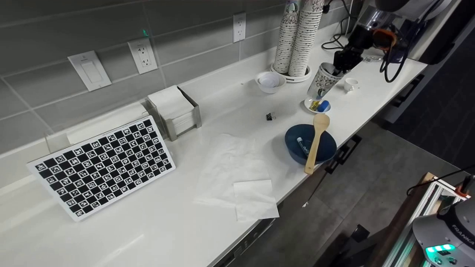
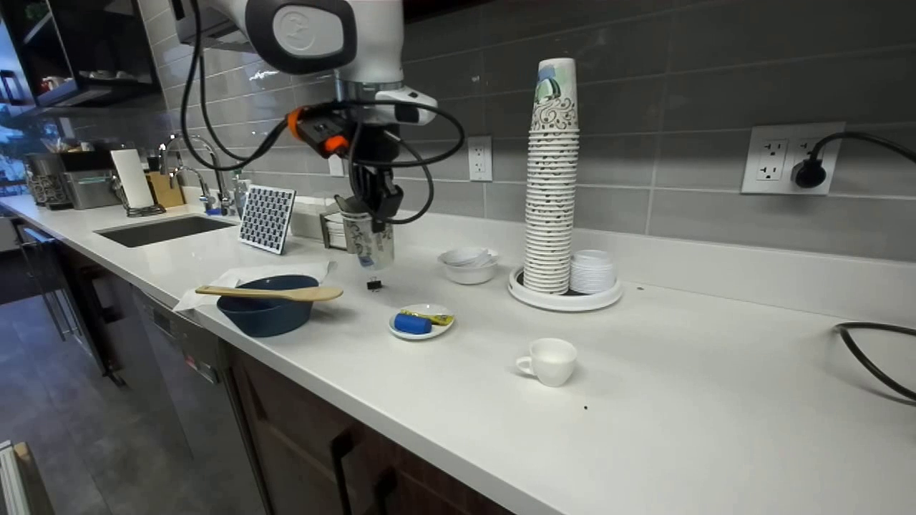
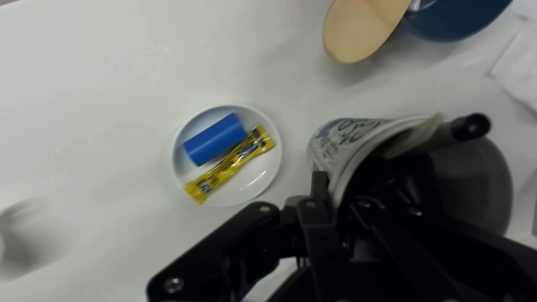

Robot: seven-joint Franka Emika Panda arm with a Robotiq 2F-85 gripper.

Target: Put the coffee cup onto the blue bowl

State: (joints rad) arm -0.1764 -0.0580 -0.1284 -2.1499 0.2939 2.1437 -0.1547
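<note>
Pinching the wall of a printed paper coffee cup (image 1: 322, 86) from inside and out with the black gripper (image 1: 337, 70). Raised above the white counter (image 2: 715, 400), slightly tilted, with a slim dark-ended item (image 3: 472, 127) of unclear kind showing at the mouth in the wrist view. Near the cup, on the counter, a small white dish (image 3: 251, 184) with a blue cylinder (image 3: 215, 139) and a yellow packet (image 3: 230, 164) side by side. Apart from the cup, by the counter's front edge, the blue bowl (image 2: 265, 318), with a wooden spoon (image 1: 316, 141) across the rim and, in an exterior view, a marker (image 1: 302, 146) inside. Upright on the other side of the dish, a plain white mug (image 2: 551, 363) with a handle. At the back of the counter, in both exterior views, stacked paper cups (image 2: 551, 207) on a round white tray (image 2: 562, 304), near a white bowl (image 2: 469, 276). Farther along, past the blue bowl, flat white paper (image 1: 256, 200), a napkin holder (image 1: 170, 130) and a propped checkered board (image 1: 104, 167) in black and white.
</note>
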